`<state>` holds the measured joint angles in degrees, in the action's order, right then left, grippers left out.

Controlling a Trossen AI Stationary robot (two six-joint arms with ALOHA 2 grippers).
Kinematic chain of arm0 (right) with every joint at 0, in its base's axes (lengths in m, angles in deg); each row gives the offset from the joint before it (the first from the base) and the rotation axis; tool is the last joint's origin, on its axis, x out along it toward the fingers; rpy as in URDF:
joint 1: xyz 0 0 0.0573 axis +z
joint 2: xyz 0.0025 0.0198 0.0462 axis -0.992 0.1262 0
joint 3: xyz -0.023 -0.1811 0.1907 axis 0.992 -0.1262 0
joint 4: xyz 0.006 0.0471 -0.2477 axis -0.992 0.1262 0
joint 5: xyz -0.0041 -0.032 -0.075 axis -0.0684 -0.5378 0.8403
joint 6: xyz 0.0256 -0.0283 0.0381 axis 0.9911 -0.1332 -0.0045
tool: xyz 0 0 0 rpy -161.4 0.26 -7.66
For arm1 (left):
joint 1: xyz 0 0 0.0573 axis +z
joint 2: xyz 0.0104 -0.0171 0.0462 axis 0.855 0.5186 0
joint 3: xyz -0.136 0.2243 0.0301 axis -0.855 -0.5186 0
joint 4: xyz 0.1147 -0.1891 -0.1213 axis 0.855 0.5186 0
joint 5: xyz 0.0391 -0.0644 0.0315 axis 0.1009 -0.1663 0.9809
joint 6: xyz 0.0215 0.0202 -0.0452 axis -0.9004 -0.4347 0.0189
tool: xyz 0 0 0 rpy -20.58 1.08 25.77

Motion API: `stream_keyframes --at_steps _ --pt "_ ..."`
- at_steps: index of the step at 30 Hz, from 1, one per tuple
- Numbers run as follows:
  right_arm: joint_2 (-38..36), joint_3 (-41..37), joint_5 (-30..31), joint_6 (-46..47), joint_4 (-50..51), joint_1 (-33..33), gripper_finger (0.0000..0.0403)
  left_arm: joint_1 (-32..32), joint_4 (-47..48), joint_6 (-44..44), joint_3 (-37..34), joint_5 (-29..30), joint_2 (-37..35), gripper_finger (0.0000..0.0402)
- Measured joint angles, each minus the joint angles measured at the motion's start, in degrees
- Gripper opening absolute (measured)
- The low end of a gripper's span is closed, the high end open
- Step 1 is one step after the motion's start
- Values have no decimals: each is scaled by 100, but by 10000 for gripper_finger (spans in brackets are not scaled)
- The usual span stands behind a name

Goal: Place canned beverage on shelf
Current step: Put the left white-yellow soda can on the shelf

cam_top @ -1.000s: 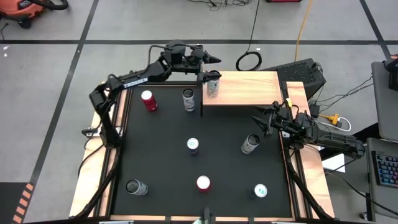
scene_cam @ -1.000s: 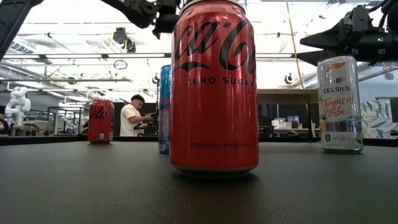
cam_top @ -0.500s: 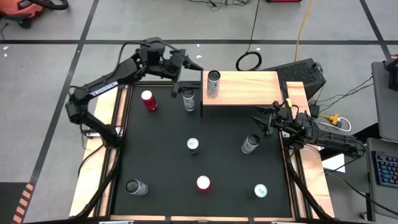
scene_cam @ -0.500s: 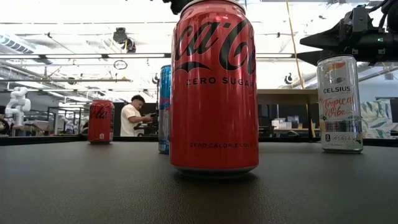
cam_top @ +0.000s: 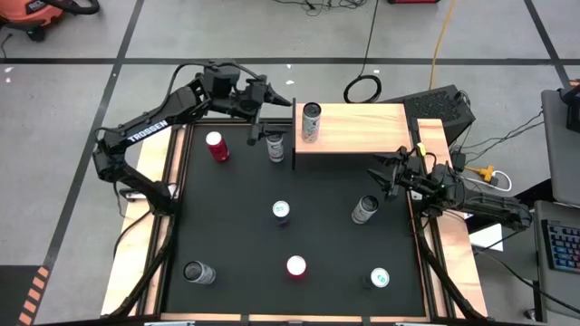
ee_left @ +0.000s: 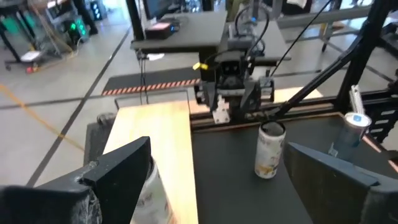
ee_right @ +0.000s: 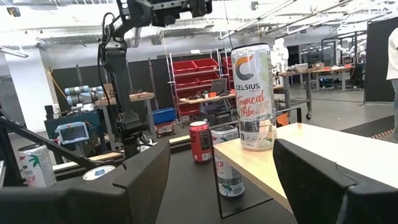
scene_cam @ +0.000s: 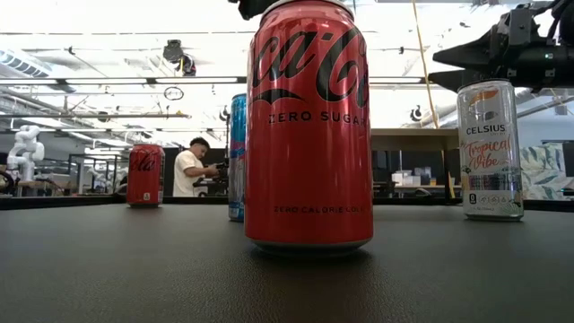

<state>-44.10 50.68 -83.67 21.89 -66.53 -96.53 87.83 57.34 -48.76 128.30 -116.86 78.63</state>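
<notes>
High view: a black desk [cam_top: 236, 226] edged in pale wood, with drink cans standing about it. Nearest the front edge stand a dark-topped can [cam_top: 198, 273] on the left, a red can [cam_top: 296, 266] in the middle and a pale-topped can [cam_top: 380, 278] on the right. In the low view this red can [scene_cam: 309, 126] fills the middle of the picture, with a blue can [scene_cam: 237, 157] just behind it. Farther in, near the middle of the desk, are that blue can [cam_top: 281, 211] and, to its right, a white can [cam_top: 364, 209]. Just beyond the white can, at the right edge, the right pincer [cam_top: 381, 180] hangs with its fingers spread and nothing between them. Farther still, a second red can [cam_top: 216, 146] stands on the left and a silver can [cam_top: 275, 146] beside the shelf's left edge. The shelf [cam_top: 358, 129], a pale wooden board, fills the far right corner. A tall white can [cam_top: 311, 122] stands upright on it, near its left edge; the right wrist view shows this can [ee_right: 253, 97] upright on the board. At the far edge, just left of the shelf, the left pincer [cam_top: 272, 109] hovers above the desk, fingers spread wide and empty, clear of the can. In the low view, a person [scene_cam: 190, 169] sits in the room behind the desk.
</notes>
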Motion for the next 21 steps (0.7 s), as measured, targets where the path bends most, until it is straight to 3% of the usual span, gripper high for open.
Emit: stream_keyframes --at_steps 5,10,17,21 --pt "0 0 -3 -26 -36 0 270 -12 89 2 0 16 -4 371" --pt "0 0 -5 -624 -80 0 270 -12 69 -215 0 16 -4 371" --pt "2 10 -11 -1411 -1289 0 270 -23 45 -295 -2 19 -4 371" --pt "137 399 -11 -1527 -1328 0 270 -23 43 -262 -2 18 -4 371"
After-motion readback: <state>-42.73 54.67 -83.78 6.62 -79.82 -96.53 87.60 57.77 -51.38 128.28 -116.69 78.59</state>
